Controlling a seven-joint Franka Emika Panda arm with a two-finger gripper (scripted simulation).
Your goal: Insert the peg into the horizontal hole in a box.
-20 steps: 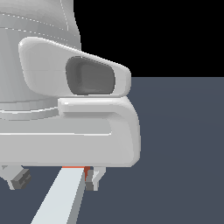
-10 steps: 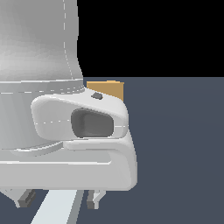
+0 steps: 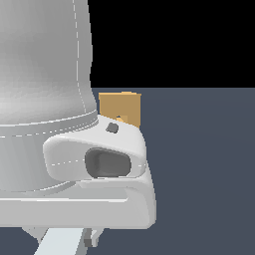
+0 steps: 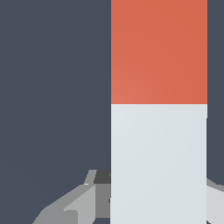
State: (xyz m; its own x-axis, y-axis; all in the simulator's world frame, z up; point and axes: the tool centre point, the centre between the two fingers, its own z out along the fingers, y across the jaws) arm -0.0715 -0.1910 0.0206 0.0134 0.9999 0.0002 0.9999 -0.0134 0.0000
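Right, we start up close in the wrist view, where the peg [image 4: 159, 131] fills most of what we see: pale grey-white along the nearer stretch, then a clean seam and the orange-red end section beyond it. Down at the near end, the gripper [image 4: 158, 199] sits around the grey part, one grey finger [image 4: 74, 202] showing on one side of the bar and a paler sliver of the other finger on the opposite side. We have the hand clamped narrow on the peg, fingers pressed to its flanks. Behind the bar, nothing but the dark blue-grey floor [image 4: 52, 87].

Over to the exterior view, and the white arm [image 3: 45, 99] looms huge in the foreground, blocking most of the exterior view's left. Below its wrist housing we catch a pale slice of the peg [image 3: 60, 243] running off the lower edge, with a bit of finger [image 3: 89, 238] just beside it.

Farther back, the box [image 3: 119, 105] peeks out tan behind the arm, resting on the floor. Its lower part is covered by the wrist, and we cannot make out the hole from here.
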